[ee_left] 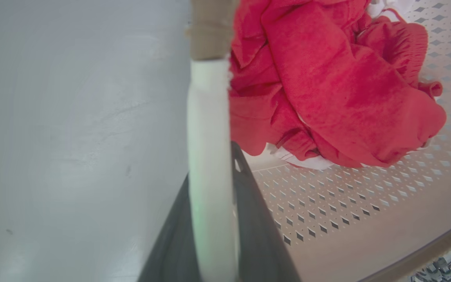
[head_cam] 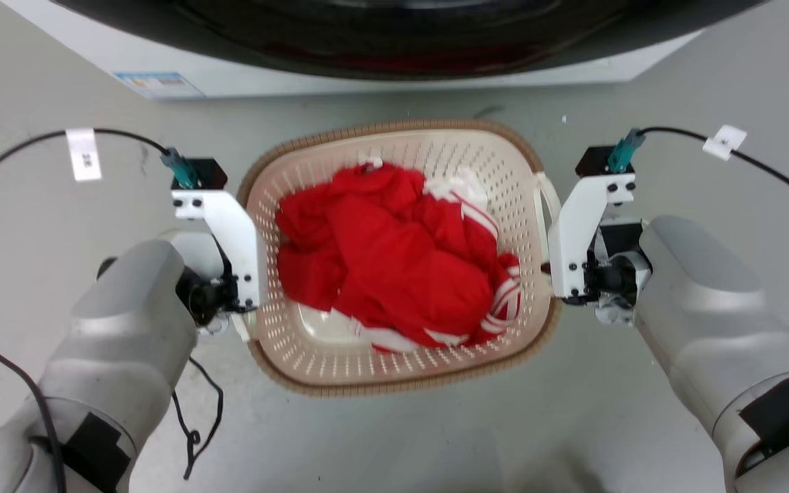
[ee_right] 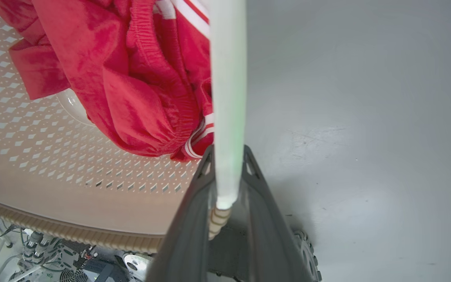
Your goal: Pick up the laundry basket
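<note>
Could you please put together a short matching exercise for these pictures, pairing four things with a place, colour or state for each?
Things:
1. left gripper
2. red clothes
3. washing machine
4. rim of the laundry basket

Descriptions:
A. brown, woven look
B. fingers on either side of a white handle
C. heaped inside the basket
D. beyond the basket, at the top of the head view

Pairs: 1-B, 2-C, 3-D, 4-A.
</note>
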Controlling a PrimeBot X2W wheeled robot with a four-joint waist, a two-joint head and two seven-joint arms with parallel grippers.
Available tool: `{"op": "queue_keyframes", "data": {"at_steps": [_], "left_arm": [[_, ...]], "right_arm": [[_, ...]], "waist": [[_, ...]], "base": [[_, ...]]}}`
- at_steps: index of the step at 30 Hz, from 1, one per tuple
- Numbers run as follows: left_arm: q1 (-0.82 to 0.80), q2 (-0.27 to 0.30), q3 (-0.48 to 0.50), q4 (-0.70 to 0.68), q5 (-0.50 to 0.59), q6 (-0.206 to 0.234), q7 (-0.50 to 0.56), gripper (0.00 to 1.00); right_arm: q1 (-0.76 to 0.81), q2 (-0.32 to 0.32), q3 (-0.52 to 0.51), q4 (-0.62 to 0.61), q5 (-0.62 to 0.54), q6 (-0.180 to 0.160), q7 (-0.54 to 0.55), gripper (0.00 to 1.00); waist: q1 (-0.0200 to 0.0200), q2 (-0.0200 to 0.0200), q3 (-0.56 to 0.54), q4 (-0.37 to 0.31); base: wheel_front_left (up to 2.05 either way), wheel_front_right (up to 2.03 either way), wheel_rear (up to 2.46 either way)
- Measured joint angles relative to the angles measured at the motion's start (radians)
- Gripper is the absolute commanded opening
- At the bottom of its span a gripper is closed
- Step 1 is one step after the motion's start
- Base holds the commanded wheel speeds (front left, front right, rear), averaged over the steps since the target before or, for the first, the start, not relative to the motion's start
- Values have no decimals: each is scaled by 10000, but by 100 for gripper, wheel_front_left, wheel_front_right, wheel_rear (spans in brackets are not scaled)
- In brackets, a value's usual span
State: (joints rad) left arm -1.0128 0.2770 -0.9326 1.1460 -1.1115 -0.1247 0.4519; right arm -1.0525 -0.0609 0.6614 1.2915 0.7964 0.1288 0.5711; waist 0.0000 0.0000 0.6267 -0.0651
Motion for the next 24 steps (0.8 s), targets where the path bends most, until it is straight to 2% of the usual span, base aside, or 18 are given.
{"op": "queue_keyframes", "data": {"at_steps": [12,24], "left_arm": [[749,-213,-424,259,-479,0,1018,0],[1357,-355,-633,447,-980,0,1983,0]], "right_arm": [[1017,10,-489,12,-12,0,1430,0],[1721,8,-767,8,-59,0,2424,0]], "waist": [[-1,0,-2008,100],[-2,0,-3897,83]], "base": [[0,0,0],[0,0,0]]}}
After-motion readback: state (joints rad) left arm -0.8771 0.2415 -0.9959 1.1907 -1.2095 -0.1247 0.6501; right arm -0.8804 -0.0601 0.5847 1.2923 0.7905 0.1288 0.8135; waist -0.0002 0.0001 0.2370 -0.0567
